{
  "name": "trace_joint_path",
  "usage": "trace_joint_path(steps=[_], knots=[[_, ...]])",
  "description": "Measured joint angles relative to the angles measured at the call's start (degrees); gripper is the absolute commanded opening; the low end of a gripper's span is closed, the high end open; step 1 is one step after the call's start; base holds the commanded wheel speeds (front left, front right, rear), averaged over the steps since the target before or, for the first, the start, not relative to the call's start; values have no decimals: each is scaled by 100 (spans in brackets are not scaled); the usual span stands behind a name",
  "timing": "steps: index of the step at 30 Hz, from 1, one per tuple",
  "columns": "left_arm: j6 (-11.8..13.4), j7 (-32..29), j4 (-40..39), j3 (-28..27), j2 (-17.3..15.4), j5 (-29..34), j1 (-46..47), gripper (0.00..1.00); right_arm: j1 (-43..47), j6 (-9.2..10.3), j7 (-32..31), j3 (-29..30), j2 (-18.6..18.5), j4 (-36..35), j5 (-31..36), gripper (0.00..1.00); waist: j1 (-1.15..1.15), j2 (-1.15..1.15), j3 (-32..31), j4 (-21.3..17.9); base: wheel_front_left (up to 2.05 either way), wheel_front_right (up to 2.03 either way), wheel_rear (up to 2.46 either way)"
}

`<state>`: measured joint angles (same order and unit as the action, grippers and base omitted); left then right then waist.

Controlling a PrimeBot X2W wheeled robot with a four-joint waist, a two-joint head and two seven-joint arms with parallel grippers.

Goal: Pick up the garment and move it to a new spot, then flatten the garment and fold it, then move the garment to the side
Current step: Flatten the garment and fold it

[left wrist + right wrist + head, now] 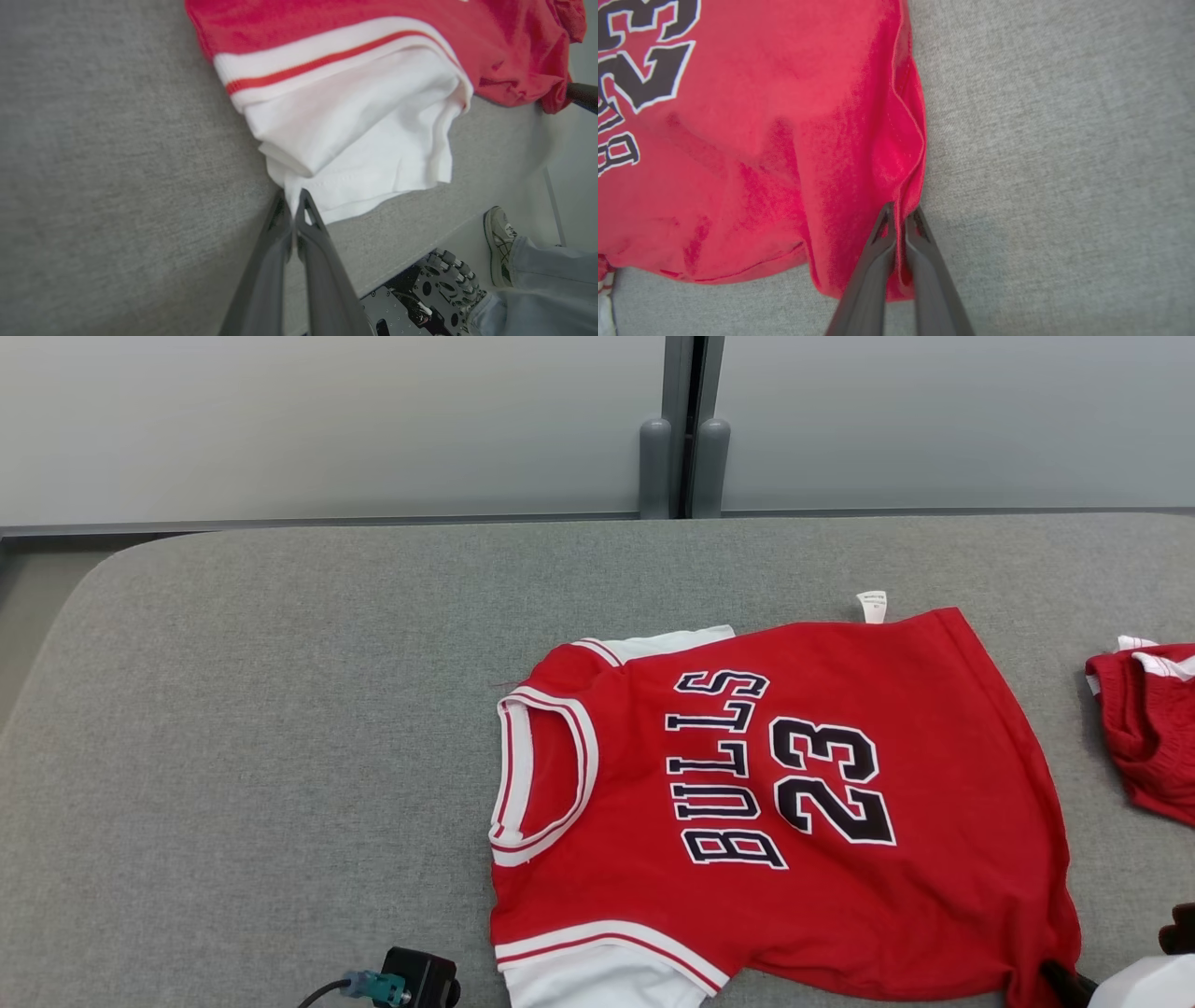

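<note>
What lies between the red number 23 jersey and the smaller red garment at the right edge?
A bare strip of grey fabric tabletop; the red jersey and the smaller red garment lie apart. The head view shows it.

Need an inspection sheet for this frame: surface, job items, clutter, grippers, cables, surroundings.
Surface: grey fabric-covered table, no stains or tears seen.
Job's things: red jersey lying spread out, BULLS 23 print up, neck towards the robot's left, white sleeve at the near edge, slightly bunched at the near right corner.
Clutter: second red garment at the table's right, apart from the jersey.
Grippers: left gripper shut on the sleeve's hem; right gripper shut on the jersey's red bottom corner.
Cables: cable with a teal plug running into a black unit at the near edge.
Surroundings: pale wall panels behind the table; a person's shoe on the floor beside it.
</note>
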<state>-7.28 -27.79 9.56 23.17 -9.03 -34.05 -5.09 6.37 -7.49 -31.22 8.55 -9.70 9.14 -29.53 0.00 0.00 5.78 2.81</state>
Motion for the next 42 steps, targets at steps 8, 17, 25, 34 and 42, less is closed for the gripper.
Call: trace_joint_path(steps=[8,17,25,34,42], knots=[[-14,298,-555,-186,-359,-401,-175,0,2,0,281,-90,-143,-415,-541,0,0,0,-57,18,0,0,0],[29,616,-2097,-668,-762,-463,-168,0,16,0,564,-94,-326,-1250,-1155,0,0,0,-16,67,0,0,0],[13,547,-1914,-821,-1180,-336,1683,0,-1586,0,812,-497,-709,-1158,-1439,0,0,0,503,0,0,0,0],[-20,616,-246,-220,-1511,-386,5312,0,-4481,0,999,-1082,-1165,-23,-1893,0,0,0,1577,-8,0,0,0],[-20,1480,1496,289,-1526,-318,8305,0,-7135,1,1564,-1534,-1057,1184,-2483,0,0,0,2492,-68,0,0,0]])
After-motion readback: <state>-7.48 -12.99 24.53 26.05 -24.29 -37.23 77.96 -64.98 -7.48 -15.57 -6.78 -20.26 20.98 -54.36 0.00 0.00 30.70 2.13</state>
